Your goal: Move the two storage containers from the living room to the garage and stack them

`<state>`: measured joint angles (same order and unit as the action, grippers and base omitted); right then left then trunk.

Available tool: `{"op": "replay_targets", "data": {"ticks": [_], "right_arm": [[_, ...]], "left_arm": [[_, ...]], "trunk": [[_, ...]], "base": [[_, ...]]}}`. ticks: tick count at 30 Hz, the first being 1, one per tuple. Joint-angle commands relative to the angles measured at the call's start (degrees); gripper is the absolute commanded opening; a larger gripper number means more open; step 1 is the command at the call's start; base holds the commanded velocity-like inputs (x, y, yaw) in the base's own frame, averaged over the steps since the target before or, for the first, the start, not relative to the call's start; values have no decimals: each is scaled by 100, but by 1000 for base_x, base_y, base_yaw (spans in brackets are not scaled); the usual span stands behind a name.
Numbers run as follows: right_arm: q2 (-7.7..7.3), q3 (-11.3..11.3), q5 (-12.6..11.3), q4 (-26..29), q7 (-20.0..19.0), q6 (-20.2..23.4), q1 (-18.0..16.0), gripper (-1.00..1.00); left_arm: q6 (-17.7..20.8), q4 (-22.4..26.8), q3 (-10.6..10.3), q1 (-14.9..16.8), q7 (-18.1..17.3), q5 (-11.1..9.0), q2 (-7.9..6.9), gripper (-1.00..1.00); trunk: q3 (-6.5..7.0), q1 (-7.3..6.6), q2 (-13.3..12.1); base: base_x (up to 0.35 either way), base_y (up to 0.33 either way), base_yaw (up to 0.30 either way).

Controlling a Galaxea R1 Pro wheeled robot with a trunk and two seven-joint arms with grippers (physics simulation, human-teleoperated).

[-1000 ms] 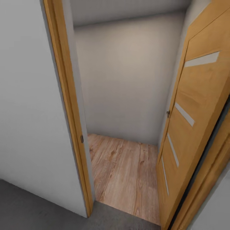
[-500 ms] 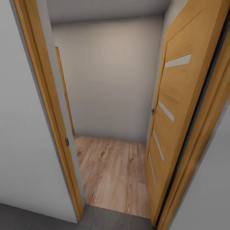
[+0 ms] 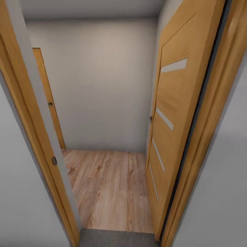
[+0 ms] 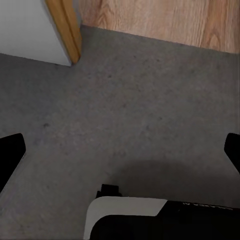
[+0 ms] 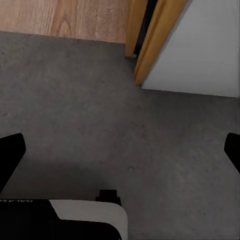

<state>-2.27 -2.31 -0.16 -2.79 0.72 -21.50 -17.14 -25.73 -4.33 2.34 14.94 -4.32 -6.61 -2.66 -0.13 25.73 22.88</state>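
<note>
Both grippers, left (image 4: 120, 150) and right (image 5: 120, 150), hang spread wide and carry nothing over the grey floor (image 4: 125, 110). We drive straight between the door frame (image 3: 41, 151) and the open door (image 3: 171, 113) onto the wood floor (image 3: 109, 185), keeping our arms tucked; the containers sit somewhere beyond our sight

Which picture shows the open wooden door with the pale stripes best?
The head view: the open door stands at the right of the doorway, showing its face and pale stripes. The right wrist view catches just its bottom edge beside the frame, above grey floor. The left wrist view shows the opposite frame post.
</note>
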Motion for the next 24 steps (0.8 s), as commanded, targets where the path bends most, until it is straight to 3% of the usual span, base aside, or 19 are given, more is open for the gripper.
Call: {"op": "replay_targets", "data": {"ticks": [1,11,24], "right_arm": [[0,-20,-2,-27,7,-39,-9,100],[1,-23,-2,-22,7,-39,-9,100],[5,-23,-2,-23,7,-35,-9,100]], "left_arm": [[-26,-24,21,8,-44,-51,-3,100],[-20,-24,21,9,-35,-51,3,100],[-20,-24,22,8,-32,-51,3,100]], "trunk": [[-2,5,4],[-2,5,4],[-2,5,4]], "base": [[265,169,-70],[258,162,-7],[23,12,-30]]}}
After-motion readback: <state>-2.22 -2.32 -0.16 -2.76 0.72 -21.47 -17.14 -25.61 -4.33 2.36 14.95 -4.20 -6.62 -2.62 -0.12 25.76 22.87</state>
